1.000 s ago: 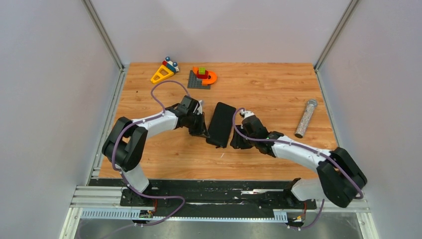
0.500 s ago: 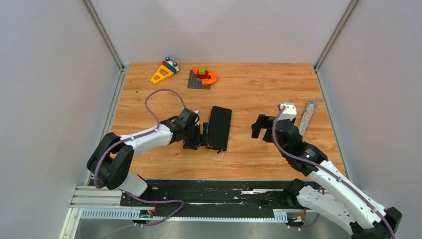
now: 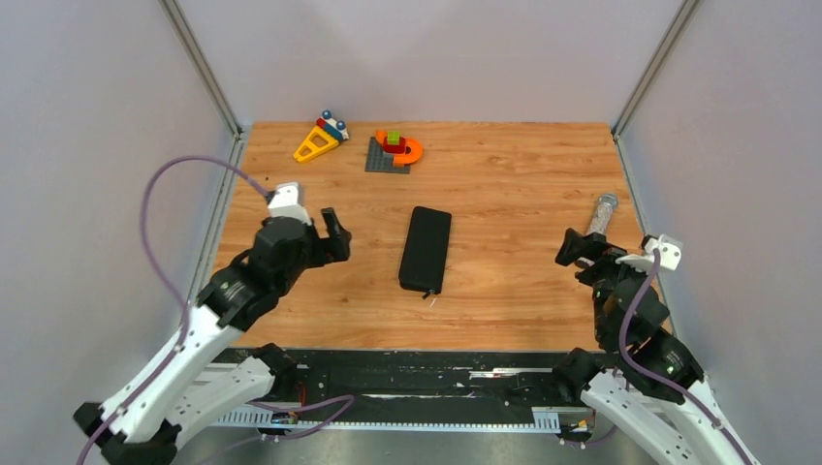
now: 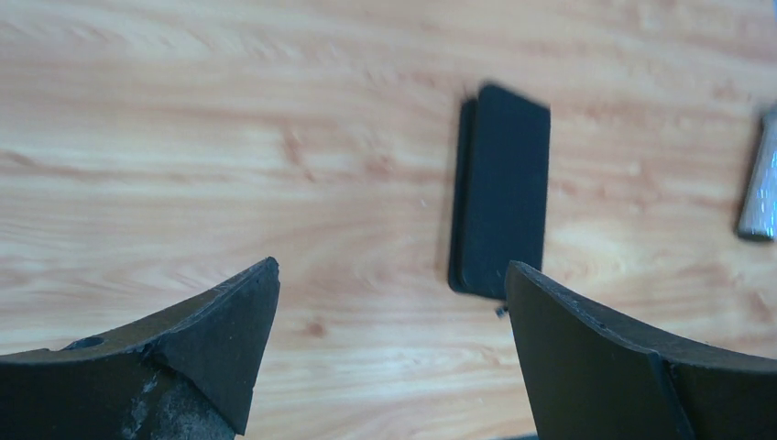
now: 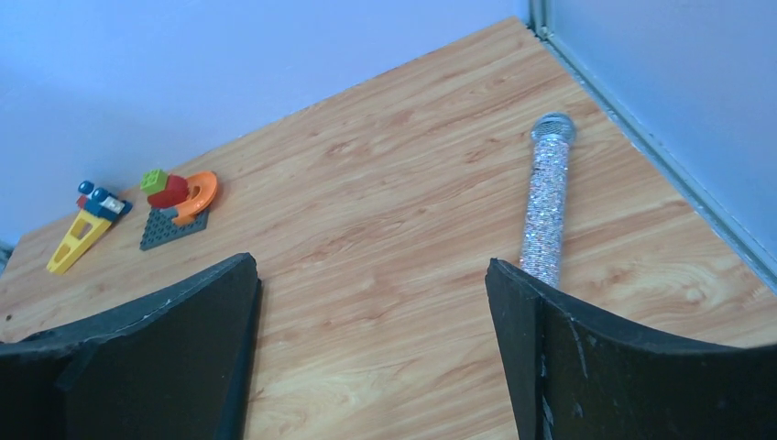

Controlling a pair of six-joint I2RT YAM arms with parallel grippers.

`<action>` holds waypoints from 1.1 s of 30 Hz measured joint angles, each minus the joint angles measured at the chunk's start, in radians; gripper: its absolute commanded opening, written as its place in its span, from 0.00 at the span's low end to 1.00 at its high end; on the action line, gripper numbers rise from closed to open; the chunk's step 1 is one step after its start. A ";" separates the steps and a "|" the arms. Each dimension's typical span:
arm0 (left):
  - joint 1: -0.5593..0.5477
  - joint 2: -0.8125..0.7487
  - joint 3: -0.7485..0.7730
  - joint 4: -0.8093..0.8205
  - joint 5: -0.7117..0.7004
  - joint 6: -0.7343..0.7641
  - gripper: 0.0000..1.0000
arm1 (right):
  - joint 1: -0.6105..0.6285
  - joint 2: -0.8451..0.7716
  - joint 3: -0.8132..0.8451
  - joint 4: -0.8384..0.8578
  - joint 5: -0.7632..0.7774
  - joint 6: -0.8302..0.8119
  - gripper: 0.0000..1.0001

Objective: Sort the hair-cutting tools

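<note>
**A:** Where are the hands?

**B:** Nearest us. The left hand [image 3: 328, 239] hovers well to the left of the black case [image 3: 426, 249], jaws spread wide and holding nothing. The right hand [image 3: 582, 254] is well to the case's right, also released and empty.

**A:** And the hair-cutting tools?

**B:** I cannot tell where they are. No view shows scissors or a comb. The case lies flat and closed in the middle of the table [image 3: 514, 184], touching neither hand.

**A:** What's farther back?

**B:** A glittery tube [image 3: 602, 209] lies to the right of the case, just beyond the right hand. Far beyond the case, to its left, are a yellow wedge [image 3: 314, 145] and a grey plate [image 3: 380, 160] carrying toy blocks.
</note>
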 measured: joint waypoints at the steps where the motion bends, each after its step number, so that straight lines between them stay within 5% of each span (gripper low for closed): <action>1: 0.000 -0.053 0.009 -0.012 -0.044 0.029 1.00 | 0.000 -0.019 -0.007 -0.003 0.015 -0.003 1.00; 12: 0.000 -0.529 -0.069 0.000 -0.380 0.370 1.00 | 0.000 -0.243 -0.080 -0.002 0.150 -0.037 1.00; 33: 0.000 -0.773 -0.253 0.105 -0.359 0.534 1.00 | 0.000 -0.146 -0.108 0.035 0.186 -0.055 1.00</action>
